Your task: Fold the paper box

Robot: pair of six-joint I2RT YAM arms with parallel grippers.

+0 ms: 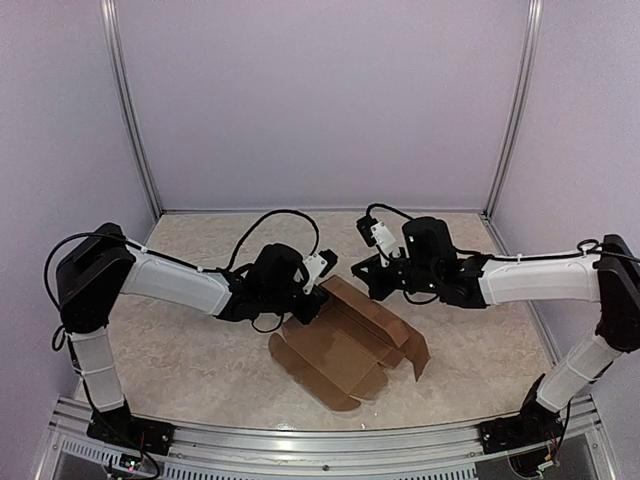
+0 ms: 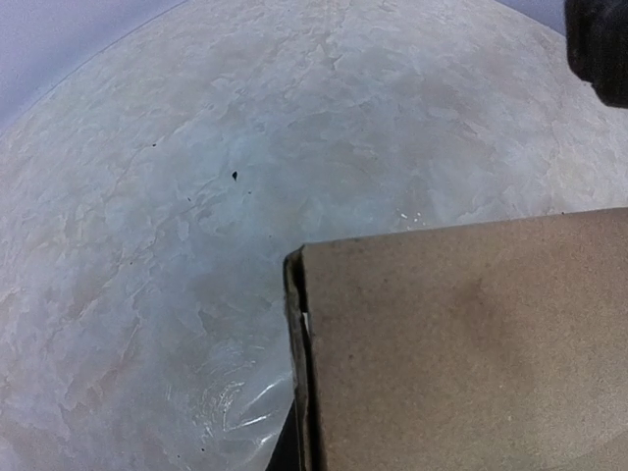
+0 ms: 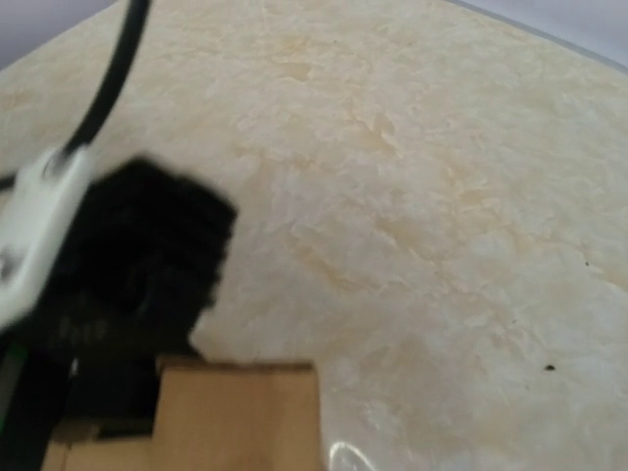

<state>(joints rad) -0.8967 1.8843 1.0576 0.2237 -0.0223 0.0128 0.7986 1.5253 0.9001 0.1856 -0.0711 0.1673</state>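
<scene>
Your paper box point(image 1: 340, 350) part-folded on the desk point(image 1: 190, 350), left end effector point(image 1: 312, 300) at its far-left corner, right end effector point(image 1: 368, 283) by its back flap.

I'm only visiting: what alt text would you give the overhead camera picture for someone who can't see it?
A plain brown cardboard box, half folded with flaps open, lies on a beige marbled table. The black-and-white left arm and right arm reach in from the sides, the left gripper and right gripper at the box's far edge.
</scene>
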